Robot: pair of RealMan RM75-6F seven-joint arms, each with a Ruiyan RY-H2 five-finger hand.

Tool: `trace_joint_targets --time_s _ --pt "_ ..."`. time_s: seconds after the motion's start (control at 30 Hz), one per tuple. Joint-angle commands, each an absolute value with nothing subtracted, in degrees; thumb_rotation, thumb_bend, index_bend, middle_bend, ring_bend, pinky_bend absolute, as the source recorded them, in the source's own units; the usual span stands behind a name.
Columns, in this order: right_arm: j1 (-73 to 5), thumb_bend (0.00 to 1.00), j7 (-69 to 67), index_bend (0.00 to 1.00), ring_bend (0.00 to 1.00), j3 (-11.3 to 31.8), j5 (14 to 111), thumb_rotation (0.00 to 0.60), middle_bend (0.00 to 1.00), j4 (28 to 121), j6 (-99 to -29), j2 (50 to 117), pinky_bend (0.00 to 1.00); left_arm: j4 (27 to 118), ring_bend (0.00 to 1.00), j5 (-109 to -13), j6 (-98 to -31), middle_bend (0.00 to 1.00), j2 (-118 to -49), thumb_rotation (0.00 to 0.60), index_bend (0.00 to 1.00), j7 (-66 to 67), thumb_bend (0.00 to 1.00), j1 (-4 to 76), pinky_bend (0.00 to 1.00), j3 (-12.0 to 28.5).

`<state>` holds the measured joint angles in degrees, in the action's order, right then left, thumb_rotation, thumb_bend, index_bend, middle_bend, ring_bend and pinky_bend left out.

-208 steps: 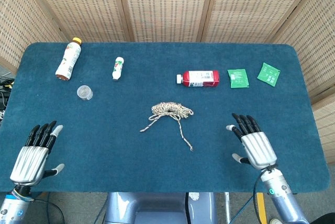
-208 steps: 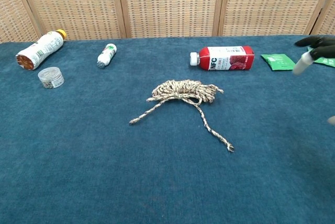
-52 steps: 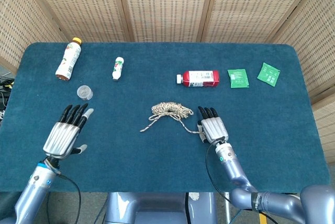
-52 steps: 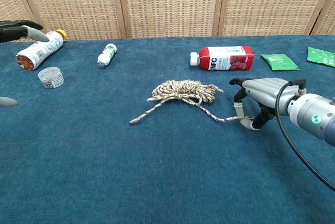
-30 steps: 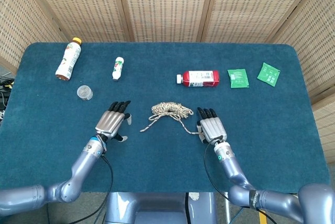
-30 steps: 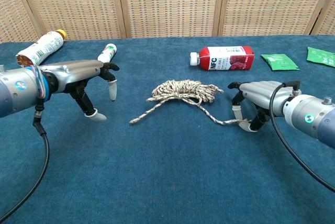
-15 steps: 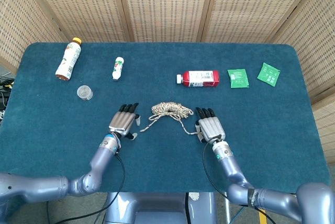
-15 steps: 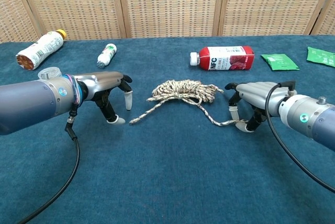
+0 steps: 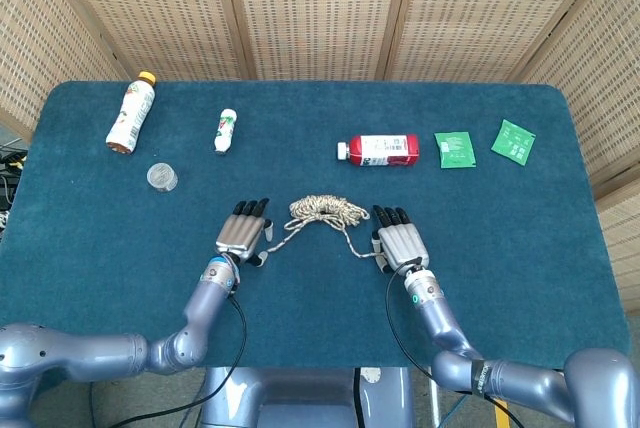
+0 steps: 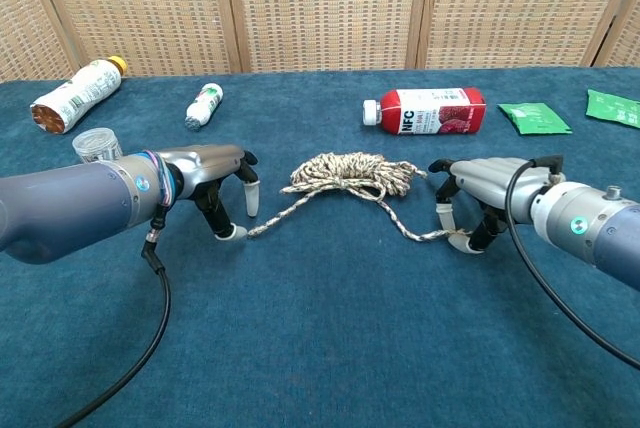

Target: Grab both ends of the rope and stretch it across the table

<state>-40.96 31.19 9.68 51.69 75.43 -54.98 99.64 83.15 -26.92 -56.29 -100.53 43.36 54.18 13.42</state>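
Note:
The beige braided rope (image 9: 328, 211) lies bunched mid-table on the blue cloth, its coil (image 10: 350, 173) between my two hands. One loose end (image 10: 254, 231) trails left and stops just beside the thumb tip of my left hand (image 10: 215, 183), whose fingers (image 10: 251, 198) arch apart above the cloth and hold nothing. The other strand runs right into my right hand (image 10: 485, 193), which pinches that end (image 10: 450, 237) low against the cloth. From the head view, the left hand (image 9: 243, 231) and right hand (image 9: 400, 242) flank the coil, palms down.
An orange-capped bottle (image 9: 131, 113), a small white bottle (image 9: 226, 130) and a clear round jar (image 9: 161, 177) lie at the back left. A red bottle (image 9: 380, 149) lies behind the rope, with two green sachets (image 9: 454, 148) (image 9: 513, 141) to its right.
My left hand has slid right across the cloth until its thumb is at the rope's left end. The right hand has come left and down to its rope end.

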Motion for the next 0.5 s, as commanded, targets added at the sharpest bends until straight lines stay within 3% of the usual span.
trace_joint_targets --time_s 0.03,0.5 --pt "-40.96 0.50 31.11 0.71 0.00 9.63 51.74 0.600 0.01 75.24 -54.91 99.63 0.00 82.48 0.00 -26.68 -55.94 0.00 -100.89 0.600 0.48 42.95 0.35 54.42 0.00 13.30" --pt "-40.59 0.50 29.31 0.71 0.00 9.28 52.39 0.600 0.01 73.50 -54.20 100.19 0.00 80.74 0.00 -25.46 -56.26 0.00 -102.64 0.600 0.50 42.95 0.38 55.72 0.00 12.63"
